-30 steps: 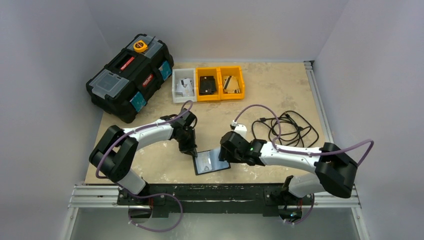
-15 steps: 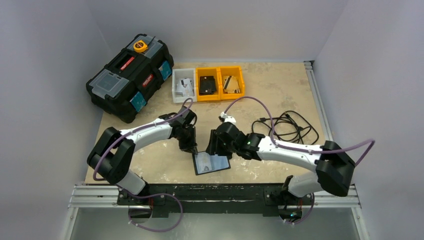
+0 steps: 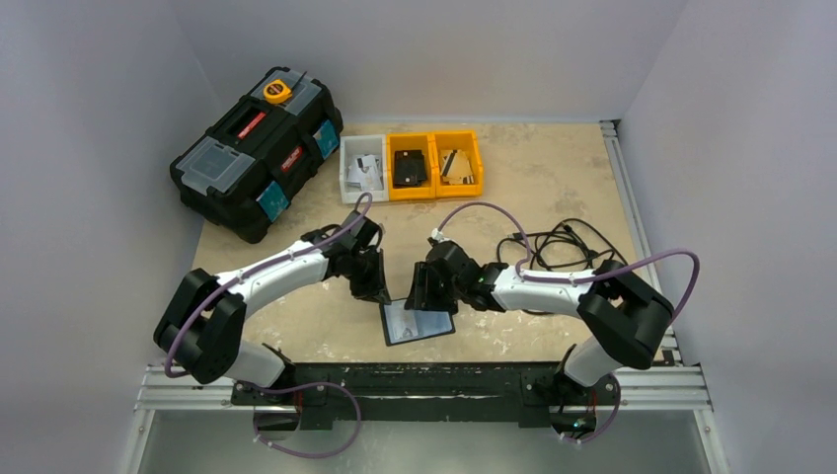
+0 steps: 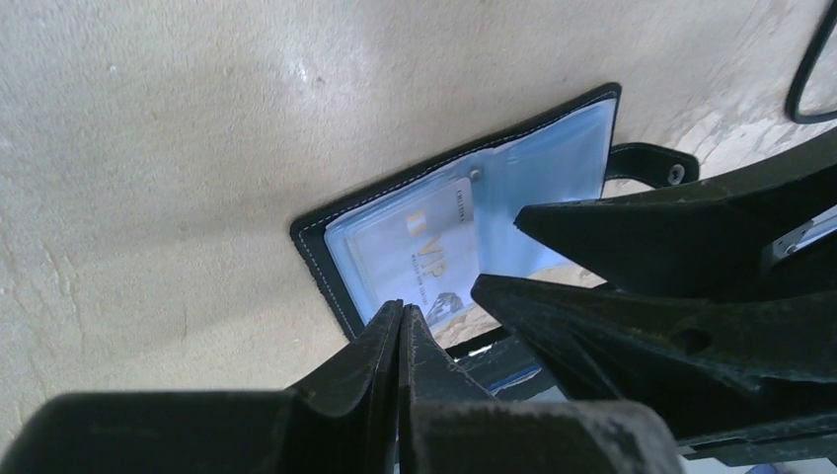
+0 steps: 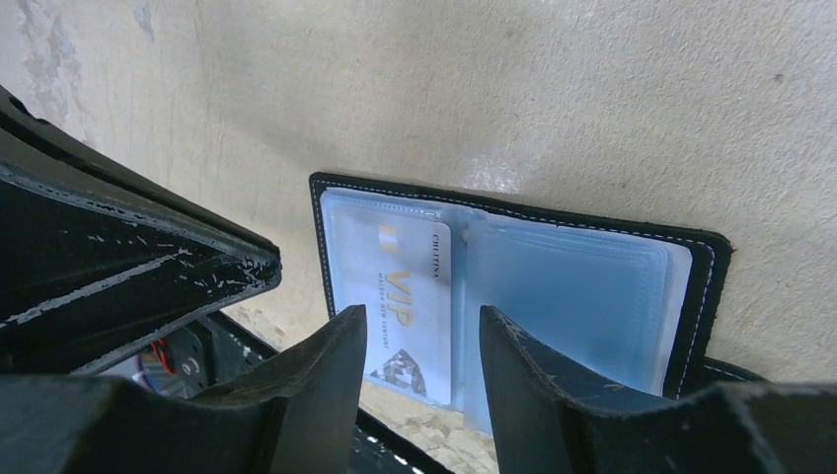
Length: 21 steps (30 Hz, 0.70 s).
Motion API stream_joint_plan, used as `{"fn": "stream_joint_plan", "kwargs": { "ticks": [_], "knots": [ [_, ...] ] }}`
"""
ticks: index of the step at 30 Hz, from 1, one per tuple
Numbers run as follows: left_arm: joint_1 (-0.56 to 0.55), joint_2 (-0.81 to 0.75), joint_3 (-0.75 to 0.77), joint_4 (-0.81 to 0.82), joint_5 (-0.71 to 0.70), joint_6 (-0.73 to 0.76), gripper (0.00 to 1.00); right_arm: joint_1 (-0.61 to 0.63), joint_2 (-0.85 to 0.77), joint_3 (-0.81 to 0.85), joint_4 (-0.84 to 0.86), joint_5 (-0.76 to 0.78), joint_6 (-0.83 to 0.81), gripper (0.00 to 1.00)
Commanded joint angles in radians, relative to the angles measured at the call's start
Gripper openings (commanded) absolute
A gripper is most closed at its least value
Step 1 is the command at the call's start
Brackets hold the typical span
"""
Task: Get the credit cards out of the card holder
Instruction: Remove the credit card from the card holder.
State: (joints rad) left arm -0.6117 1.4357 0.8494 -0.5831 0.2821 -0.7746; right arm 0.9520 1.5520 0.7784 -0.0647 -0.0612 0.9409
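We've got the card holder [image 5: 713,286] open, credit card [image 5: 415,296] showing. Our left gripper [image 4: 400,314] sits pinched together, right gripper [image 5: 422,316] spread over the card.

Card holder [image 3: 418,322] open on table [image 3: 553,168], card [image 5: 410,296] in pocket; bins [image 3: 413,166] behind, toolbox [image 3: 255,150] far left, cable [image 3: 568,247] right

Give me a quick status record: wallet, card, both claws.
wallet: open flat, clear sleeves facing up
card: VIP print showing, not yet clear of the wallet
left claw: shut, tip at the wallet's edge
right claw: open, fingers either side of the card, contact unclear
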Motion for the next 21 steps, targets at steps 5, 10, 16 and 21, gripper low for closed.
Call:
{"fn": "stream_joint_plan", "kwargs": {
  "ticks": [5,10,16,21],
  "knots": [
    [-0.003,-0.006,-0.050,0.052,0.055,-0.013,0.00,-0.004,-0.003,-0.060,0.111,-0.058,0.008,0.46],
    [-0.013,0.017,-0.066,0.074,0.069,-0.016,0.00,-0.004,-0.004,-0.065,0.077,-0.032,0.012,0.44],
    [-0.017,0.044,-0.073,0.094,0.077,-0.016,0.00,-0.001,-0.028,-0.034,0.023,0.013,-0.006,0.44],
    [-0.016,0.061,-0.075,0.100,0.081,-0.017,0.00,0.004,-0.011,0.005,0.000,0.000,-0.011,0.44]
  ]
}}
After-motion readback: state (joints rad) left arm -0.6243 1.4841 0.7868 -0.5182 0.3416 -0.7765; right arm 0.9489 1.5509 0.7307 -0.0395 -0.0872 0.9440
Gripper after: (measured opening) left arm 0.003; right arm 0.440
